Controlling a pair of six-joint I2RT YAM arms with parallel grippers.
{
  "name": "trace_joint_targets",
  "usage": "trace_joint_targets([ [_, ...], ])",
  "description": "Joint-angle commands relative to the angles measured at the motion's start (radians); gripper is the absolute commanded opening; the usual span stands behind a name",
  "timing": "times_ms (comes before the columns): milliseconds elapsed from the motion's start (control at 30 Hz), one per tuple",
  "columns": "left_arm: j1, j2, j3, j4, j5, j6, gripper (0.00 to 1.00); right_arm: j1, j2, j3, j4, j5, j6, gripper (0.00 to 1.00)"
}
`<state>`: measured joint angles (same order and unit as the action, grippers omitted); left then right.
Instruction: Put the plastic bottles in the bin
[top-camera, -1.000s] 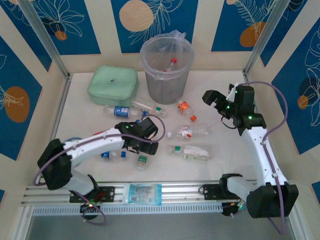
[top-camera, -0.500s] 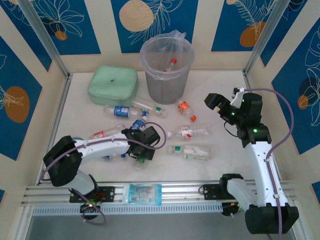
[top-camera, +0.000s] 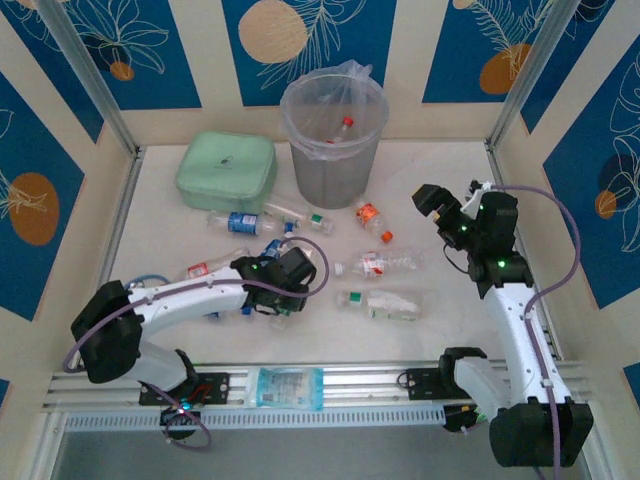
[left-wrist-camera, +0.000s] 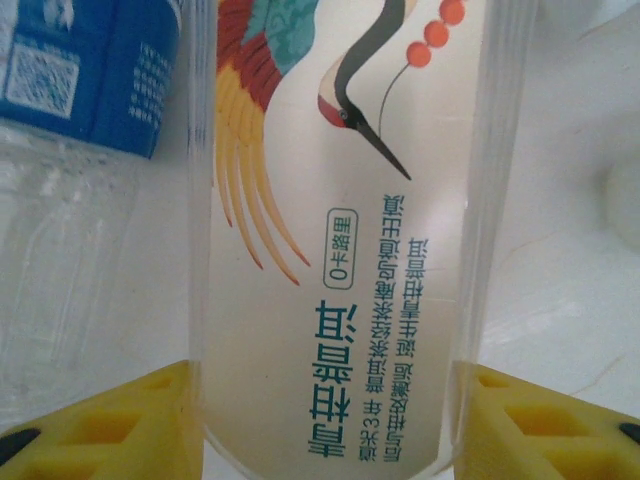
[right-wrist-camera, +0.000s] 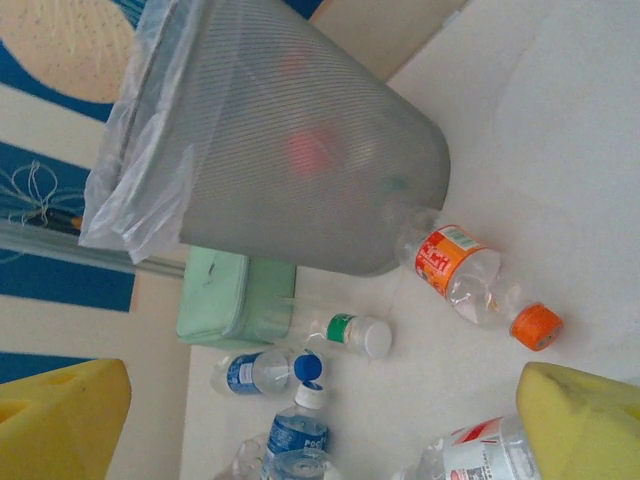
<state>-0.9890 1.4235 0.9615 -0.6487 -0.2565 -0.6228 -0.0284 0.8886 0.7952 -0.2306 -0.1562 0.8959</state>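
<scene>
Pinching crane-label bottle (left-wrist-camera: 330, 250) on table between left gripper (top-camera: 280, 290) pads (left-wrist-camera: 100, 430), likely for lift to bin (top-camera: 334, 170) at far middle. Holding right gripper (top-camera: 450, 200) spread, empty, raised, facing orange-cap bottle (right-wrist-camera: 470, 275) beside bin.

The bin (top-camera: 334, 150) stands at the far middle of the table (top-camera: 440, 320), a flat zip case (top-camera: 226, 172) just left of it. Plastic bottles (top-camera: 385, 264) lie scattered nearer, across the table's middle; one sits inside the bin.
</scene>
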Motion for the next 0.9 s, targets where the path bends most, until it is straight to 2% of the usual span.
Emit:
trace_joint_targets([
  [0,-0.002,-0.079,0.083,-0.087,-0.042,0.064,0.51,-0.010,-0.039,-0.052,0.120,0.043,0.125,0.99],
  [133,0.004,-0.165,0.239,-0.178,-0.064,0.199,0.39,-0.015,-0.024,-0.058,0.106,0.079,0.153,0.99],
  [300,0.029,-0.184,0.451,-0.237,-0.095,0.343,0.21,-0.020,0.007,-0.065,0.128,0.056,0.175,0.99],
  [367,0.051,-0.177,0.528,-0.217,-0.082,0.401,0.05,-0.019,0.009,-0.065,0.139,0.038,0.179,0.99],
  [400,0.063,-0.170,0.555,-0.203,-0.071,0.424,0.00,-0.019,0.010,-0.059,0.132,0.031,0.176,0.99],
  [533,0.152,-0.114,0.686,-0.112,0.037,0.480,0.00,-0.018,0.036,0.004,0.036,-0.001,0.125,0.99],
  [667,0.279,-0.004,0.832,-0.040,0.184,0.489,0.00,-0.019,0.092,0.089,-0.078,-0.036,0.018,0.99],
  [767,0.336,0.111,0.961,-0.021,0.225,0.505,0.00,-0.020,0.126,0.140,-0.170,-0.085,-0.082,0.99],
  [867,0.360,0.230,1.099,0.003,0.216,0.538,0.00,-0.020,0.133,0.153,-0.245,-0.099,-0.166,0.99],
])
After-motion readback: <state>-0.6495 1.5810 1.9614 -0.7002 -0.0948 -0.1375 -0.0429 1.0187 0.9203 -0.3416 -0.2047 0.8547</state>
